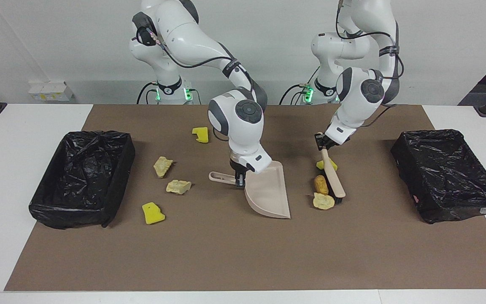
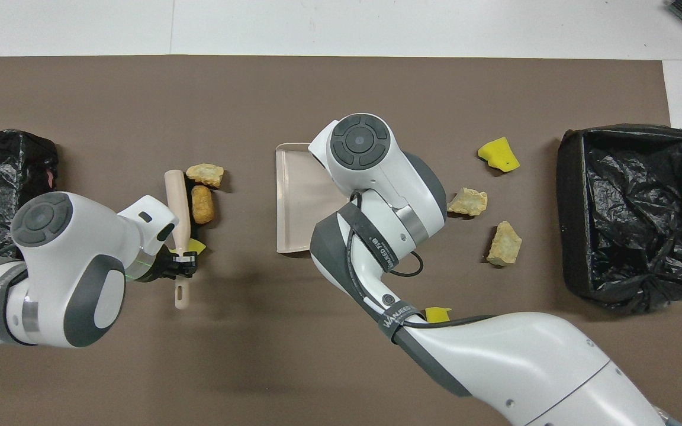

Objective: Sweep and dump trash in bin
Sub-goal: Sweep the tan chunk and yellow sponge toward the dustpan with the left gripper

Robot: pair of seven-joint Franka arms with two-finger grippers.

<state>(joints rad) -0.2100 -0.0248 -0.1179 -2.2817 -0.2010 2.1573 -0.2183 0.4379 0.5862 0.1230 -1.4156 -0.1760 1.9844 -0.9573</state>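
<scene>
A brown mat (image 1: 243,253) covers the white table (image 1: 15,169); a small white box (image 1: 51,90) sits near the wall.

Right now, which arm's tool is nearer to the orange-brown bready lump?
Left. The left tool, shut on the beige brush, has the brush right beside the orange-brown bready lump. The right tool holds the beige dustpan mid-table, farther off.

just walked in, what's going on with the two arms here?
Sweeping trash. The left gripper is shut on the brush, whose head is against an orange-brown lump and a beige chunk, with a yellow sponge piece beside the handle. The right gripper holds the dustpan by its handle, mouth facing that pile. Four more pieces lie toward the right arm's bin. Nothing is in the pan yet.
</scene>
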